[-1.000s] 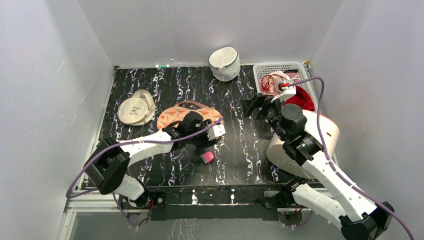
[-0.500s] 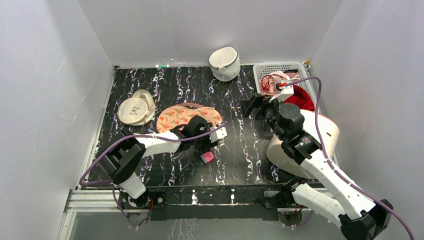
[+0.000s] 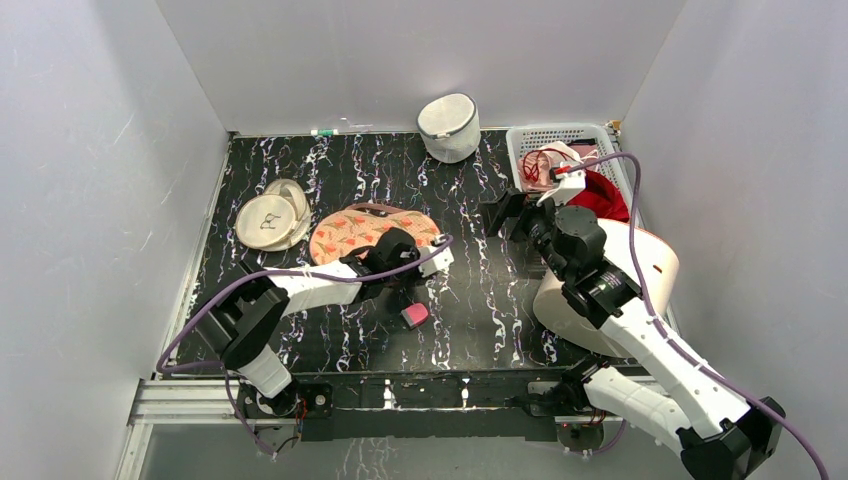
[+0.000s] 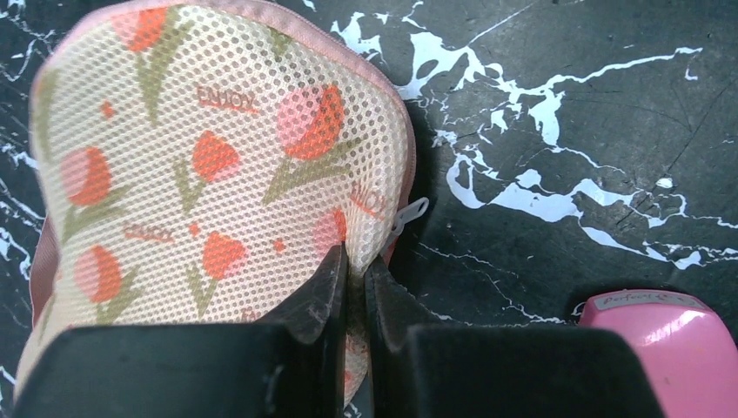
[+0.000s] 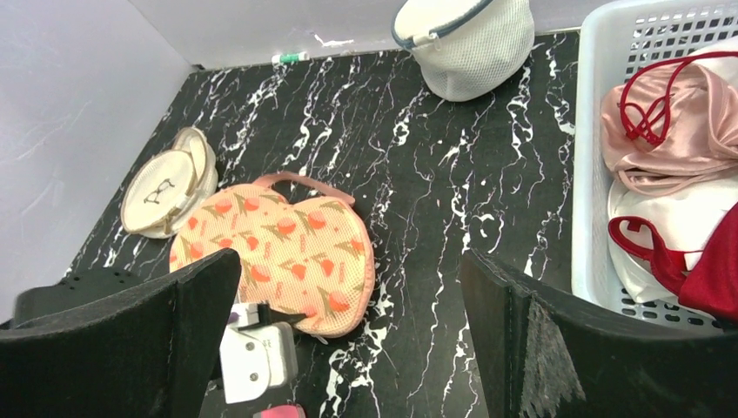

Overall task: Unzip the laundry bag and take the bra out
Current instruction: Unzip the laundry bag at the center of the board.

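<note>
The laundry bag (image 3: 355,228), peach mesh with a red-orange tulip print, lies flat at mid-table; it is also visible in the left wrist view (image 4: 200,165) and the right wrist view (image 5: 274,252). Its zip looks closed, with a small pale pull (image 4: 409,213) at the near right edge. My left gripper (image 3: 393,262) (image 4: 355,261) is shut on a fold of the bag's mesh beside that pull. My right gripper (image 3: 505,215) (image 5: 348,261) hangs wide open above the table to the bag's right, holding nothing. The bra is hidden.
A small pink object (image 3: 414,316) lies just near the left gripper. A cream round pouch (image 3: 270,218) sits left of the bag, a white mesh cylinder (image 3: 448,127) at the back. A white basket (image 3: 560,135) at back right holds pink satin and dark red garments.
My left gripper has pinched shut on the bag's near right edge. The bag has shifted slightly left. The right arm has barely moved.
</note>
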You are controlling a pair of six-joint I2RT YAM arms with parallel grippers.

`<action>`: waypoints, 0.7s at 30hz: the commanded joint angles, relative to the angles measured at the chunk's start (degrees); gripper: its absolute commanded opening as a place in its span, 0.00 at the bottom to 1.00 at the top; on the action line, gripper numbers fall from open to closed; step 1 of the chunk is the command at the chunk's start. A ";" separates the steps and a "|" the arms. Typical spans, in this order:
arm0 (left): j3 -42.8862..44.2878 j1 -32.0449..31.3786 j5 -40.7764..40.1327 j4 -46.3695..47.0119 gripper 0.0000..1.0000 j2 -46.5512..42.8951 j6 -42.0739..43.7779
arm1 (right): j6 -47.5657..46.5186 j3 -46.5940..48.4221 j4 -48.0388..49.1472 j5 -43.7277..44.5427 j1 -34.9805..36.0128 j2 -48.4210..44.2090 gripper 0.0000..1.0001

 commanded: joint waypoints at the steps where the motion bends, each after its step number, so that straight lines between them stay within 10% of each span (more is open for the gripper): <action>1: 1.54 -0.16 -2.45 -0.78 0.00 -5.30 -2.92 | -0.48 3.03 0.33 -1.40 -0.15 1.67 0.98; 13: 0.18 -0.14 -6.57 -0.79 0.00 -13.72 -9.03 | 1.10 0.20 -3.12 -6.82 -0.17 7.46 0.98; 21: 0.60 -0.06 -8.38 -0.33 0.00 -16.06 -12.76 | 0.86 -2.46 4.65 -24.69 -0.10 13.87 0.78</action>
